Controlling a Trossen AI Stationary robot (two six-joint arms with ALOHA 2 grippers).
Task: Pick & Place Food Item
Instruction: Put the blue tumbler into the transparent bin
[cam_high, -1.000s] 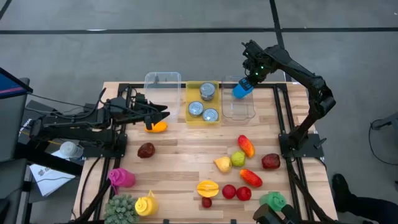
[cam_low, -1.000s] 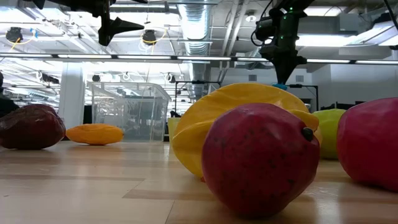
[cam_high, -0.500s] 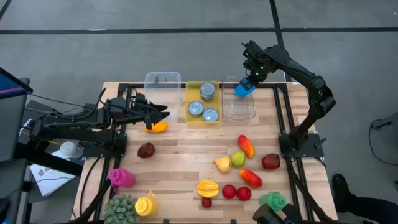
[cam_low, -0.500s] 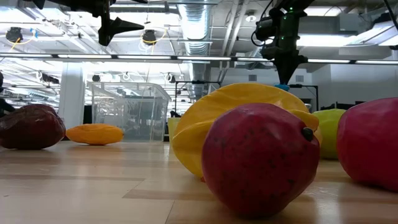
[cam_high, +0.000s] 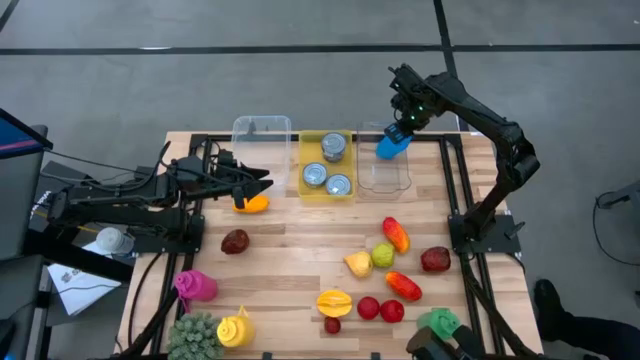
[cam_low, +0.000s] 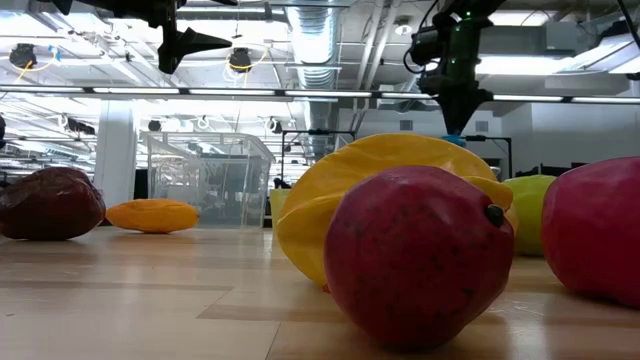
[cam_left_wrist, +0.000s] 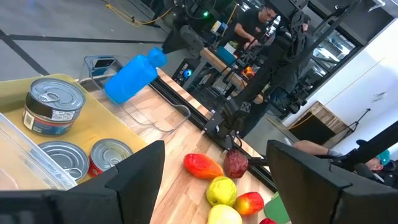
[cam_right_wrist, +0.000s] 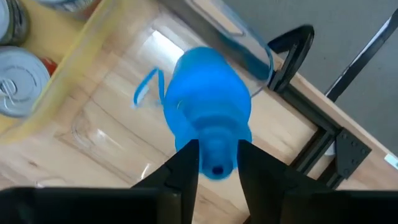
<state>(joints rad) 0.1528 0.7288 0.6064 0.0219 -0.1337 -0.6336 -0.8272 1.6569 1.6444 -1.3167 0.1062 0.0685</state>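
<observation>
A blue plastic bottle (cam_high: 389, 147) hangs in my right gripper (cam_high: 405, 127) over the far end of a clear bin (cam_high: 384, 176); the right wrist view shows the bottle (cam_right_wrist: 208, 109) with the bin floor beneath it. My left gripper (cam_high: 262, 182) is open and idle, hovering above the table over an orange fruit (cam_high: 252, 204) that lies on the wood. In the left wrist view its fingers stand wide apart around (cam_left_wrist: 217, 180), and the bottle (cam_left_wrist: 129, 78) shows farther off. My right gripper (cam_right_wrist: 216, 169) pinches the blue bottle by its narrow neck (cam_right_wrist: 216, 149), just below the mouth, one finger (cam_right_wrist: 185, 167) on each side. The fingers come from above, slanting down. The bottle is lifted clear, its body hanging tilted below the fingers over the clear bin.
A yellow bin (cam_high: 311, 150) holding three cans stands left of the clear bin, and another clear bin (cam_high: 262, 130) stands farther left. Several fruits and vegetables lie on the near half of the table, among them a dark red fruit (cam_high: 235, 241) and a red pepper (cam_high: 396, 234).
</observation>
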